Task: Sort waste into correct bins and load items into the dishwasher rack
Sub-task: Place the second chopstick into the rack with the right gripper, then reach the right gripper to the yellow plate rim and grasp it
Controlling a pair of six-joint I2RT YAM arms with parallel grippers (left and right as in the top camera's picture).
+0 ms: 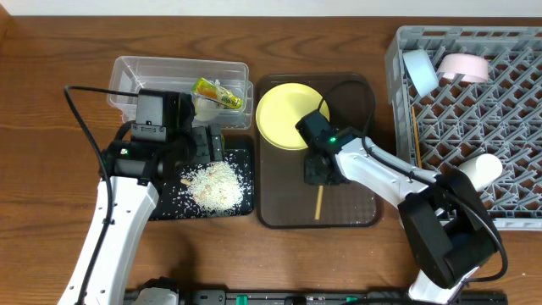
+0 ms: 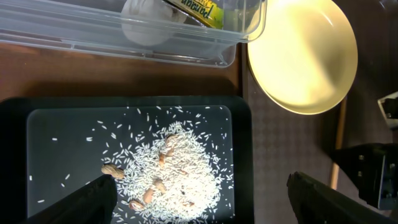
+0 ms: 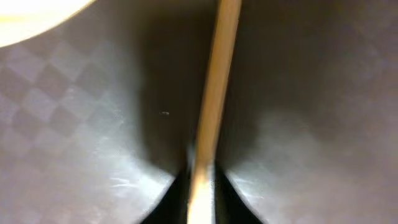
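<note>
We find the right gripper (image 3: pixel 200 193) with fingers apparently pinching the chopstick (image 3: pixel 216 81), which runs ahead of them over the brown tray (image 3: pixel 74 124); we advise a firm, centred grip before a level lift.

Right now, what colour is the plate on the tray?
The plate is pale yellow; best in the overhead view.

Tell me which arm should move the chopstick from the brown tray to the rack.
Right. The right end effector pinches the chopstick on the brown tray, beside the dishwasher rack. The left end effector hangs open over the black tray, farther away.
</note>
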